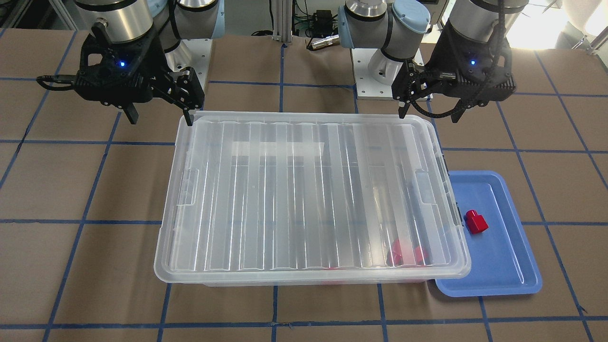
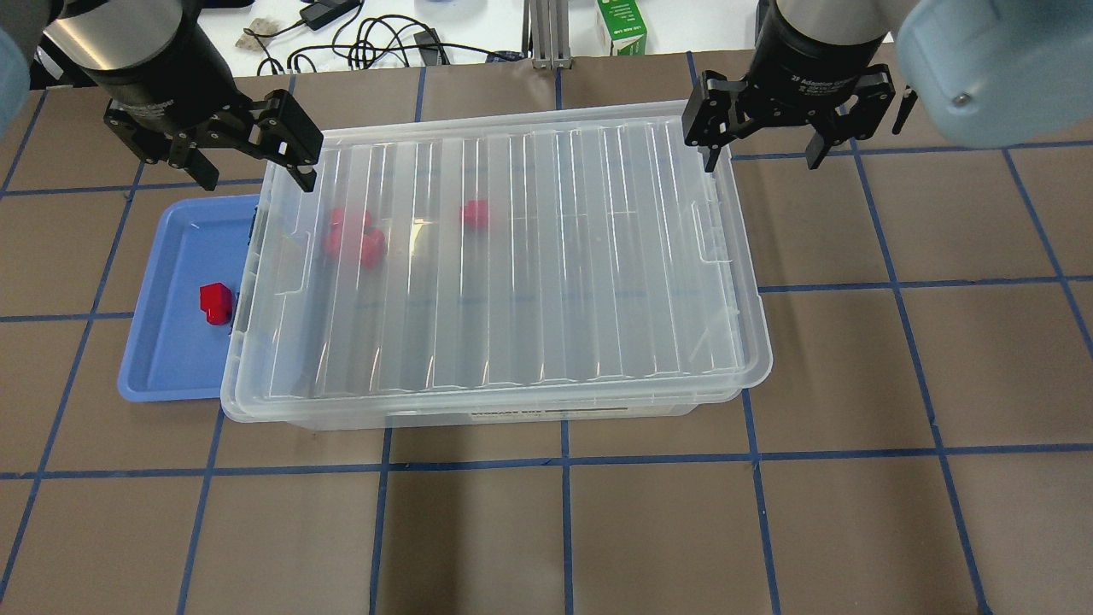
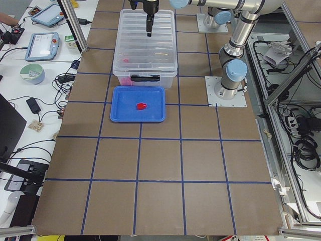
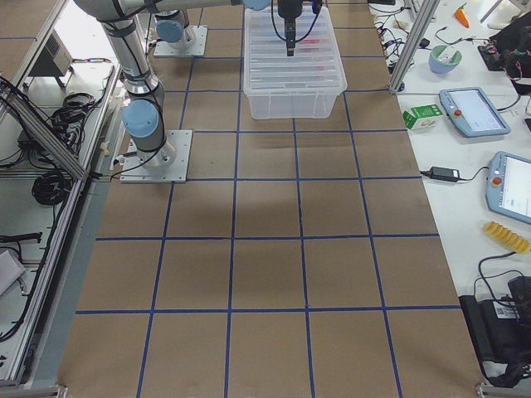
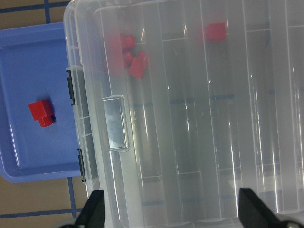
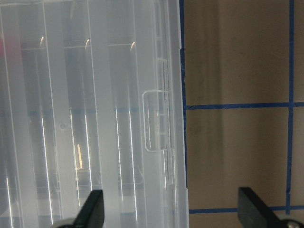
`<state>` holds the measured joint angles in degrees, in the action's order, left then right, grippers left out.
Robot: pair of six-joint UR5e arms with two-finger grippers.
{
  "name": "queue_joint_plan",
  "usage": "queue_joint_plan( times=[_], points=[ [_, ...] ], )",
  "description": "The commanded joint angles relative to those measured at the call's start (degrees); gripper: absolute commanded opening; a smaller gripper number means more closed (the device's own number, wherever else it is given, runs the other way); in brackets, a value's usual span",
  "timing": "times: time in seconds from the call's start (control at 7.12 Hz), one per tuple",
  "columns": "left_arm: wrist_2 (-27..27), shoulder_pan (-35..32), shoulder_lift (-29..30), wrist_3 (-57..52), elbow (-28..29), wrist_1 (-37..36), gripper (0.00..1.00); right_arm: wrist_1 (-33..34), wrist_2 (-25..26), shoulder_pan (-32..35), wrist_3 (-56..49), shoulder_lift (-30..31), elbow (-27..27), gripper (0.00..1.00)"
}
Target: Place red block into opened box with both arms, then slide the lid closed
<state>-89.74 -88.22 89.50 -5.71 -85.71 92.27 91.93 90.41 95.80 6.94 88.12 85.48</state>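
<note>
**Lid over the box, block out in the tray**

The brown table [image 2: 564,530], ruled into squares by blue tape, carries the box [image 2: 529,416] about midway between its robot-side and bench-side edges. The box stands in front of the arms' white base plates [image 3: 238,102]. The lid [image 2: 512,256] lies across the box top and covers it. Several like red blocks [image 2: 354,239] show blurred through the plastic.

A blue tray [image 2: 171,359] sits just beside the box's short end on the robot's left. The red block [image 2: 215,303] lies alone in it, near the middle.

The left gripper [image 2: 256,181] hangs above the lid's left end and the right gripper [image 2: 760,162] above its right end. Both have their jaws spread wide and grip nothing.

Beyond the table's far edge, a white bench holds cables [image 2: 376,43], a green carton [image 2: 621,26] and teach pendants [image 3: 42,46]. An aluminium frame post [image 4: 403,50] rises at that edge.
</note>
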Motion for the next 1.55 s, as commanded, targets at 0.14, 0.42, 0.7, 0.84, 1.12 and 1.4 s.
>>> queue_joint_plan(
  times=[0.14,0.42,0.7,0.84,1.12,1.4],
  points=[
    [-0.17,-0.03,-0.11,1.05,0.02,0.72,1.00,0.00,0.12,0.00,0.00,-0.05,0.04,1.00],
    [-0.17,-0.03,-0.02,0.96,0.02,0.98,1.00,0.00,0.21,0.00,-0.09,-0.05,0.04,1.00],
    [-0.17,-0.03,-0.11,0.96,0.02,0.99,1.00,0.00,0.21,0.00,-0.09,-0.05,0.13,1.00],
    [-0.17,-0.03,-0.02,0.96,0.02,0.90,1.00,0.00,0.04,-0.09,-0.09,-0.05,0.04,1.00],
    [-0.26,-0.03,-0.02,0.79,-0.07,0.90,1.00,0.18,-0.05,-0.44,-0.09,-0.05,0.74,1.00],
    [-0.17,-0.11,-0.11,0.79,-0.07,0.99,1.00,0.18,0.38,-0.44,-0.09,-0.49,1.00,1.00]
  ],
)
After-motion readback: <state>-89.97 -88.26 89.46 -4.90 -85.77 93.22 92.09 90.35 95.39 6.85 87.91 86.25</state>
